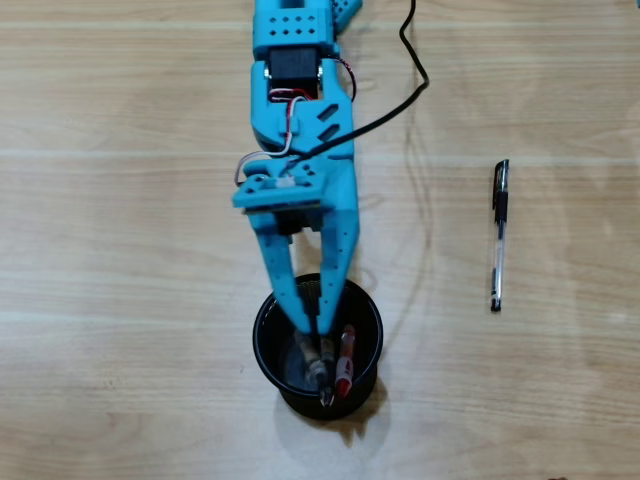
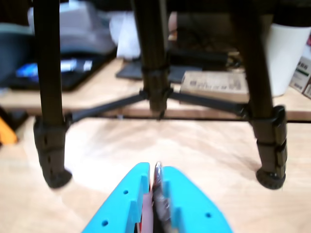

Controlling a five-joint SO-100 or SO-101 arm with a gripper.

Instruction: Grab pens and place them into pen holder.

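Observation:
In the overhead view my blue gripper (image 1: 314, 322) reaches down into the pen holder (image 1: 268, 345), a round black cup near the table's front. A red pen (image 1: 346, 362) and two greyish pens (image 1: 312, 362) lean inside the cup. In the wrist view the gripper (image 2: 155, 169) is shut on a dark pen (image 2: 158, 180), whose end pokes up between the two blue fingers. A clear stick pen with a black cap (image 1: 498, 235) lies alone on the wood far to the right, well away from the gripper.
A black cable (image 1: 415, 95) runs across the table from the arm toward the top right. In the wrist view, black tripod legs (image 2: 48, 126) stand on the table ahead, with a white cup (image 2: 289, 53) and clutter behind.

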